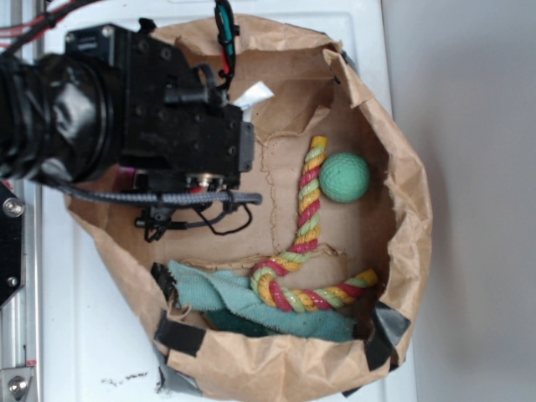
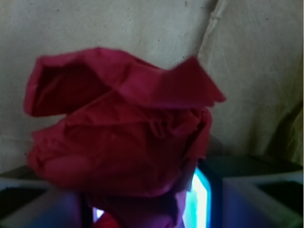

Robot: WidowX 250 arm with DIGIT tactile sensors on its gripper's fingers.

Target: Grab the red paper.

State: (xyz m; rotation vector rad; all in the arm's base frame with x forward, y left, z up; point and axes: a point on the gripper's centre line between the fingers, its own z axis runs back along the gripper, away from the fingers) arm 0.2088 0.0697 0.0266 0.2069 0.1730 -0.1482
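While the tool [image 2: 142,209] grips the red paper [image 2: 123,137], rope [image 1: 306,251], green ball [image 1: 344,177], teal cloth [image 1: 251,306] nearby.

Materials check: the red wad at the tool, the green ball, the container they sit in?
Red wad: looks like thin matte paper, sharp creases and folded edges. Green ball: probably rubber or foam, matte, dimpled surface. Container: brown kraft paper bag, wrinkled rolled rim, patched with dark tape.

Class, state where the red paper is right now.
The red paper fills the wrist view just above the gripper; in the exterior view only a sliver shows under the arm, left in the paper bag.
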